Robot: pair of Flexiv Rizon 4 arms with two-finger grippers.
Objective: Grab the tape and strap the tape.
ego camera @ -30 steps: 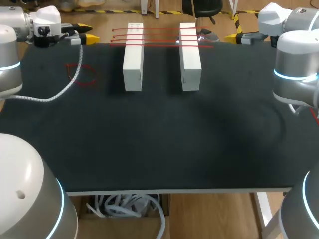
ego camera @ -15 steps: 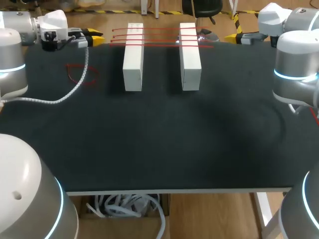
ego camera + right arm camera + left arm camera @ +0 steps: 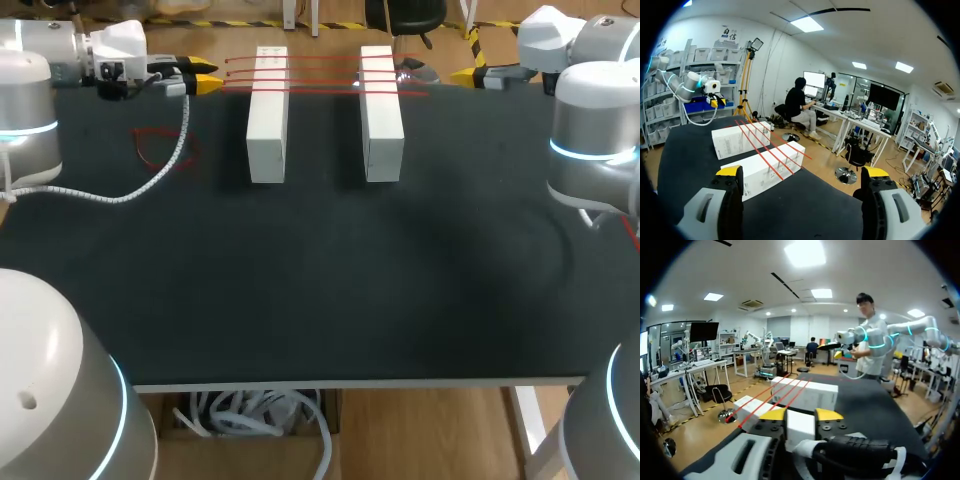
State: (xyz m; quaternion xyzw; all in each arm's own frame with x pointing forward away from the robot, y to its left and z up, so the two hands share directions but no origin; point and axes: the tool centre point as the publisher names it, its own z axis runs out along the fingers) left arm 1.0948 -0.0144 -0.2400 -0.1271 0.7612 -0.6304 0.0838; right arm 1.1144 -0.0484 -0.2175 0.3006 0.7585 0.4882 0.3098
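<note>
Dark tabletop spread out below me, and two white boxes standing side by side toward its far edge: the left box and the right box, a gap between them. My left gripper hangs at the far left corner, fingers spread, nothing between them, tips aimed at the left box's far end. My right gripper is over at the far right edge, fingers wide apart and empty, facing the right box. The tape, in thin red strands, runs across the tops of both boxes, its left ends just beside my left fingertips. A loose red loop lies flat left of the boxes.
</note>
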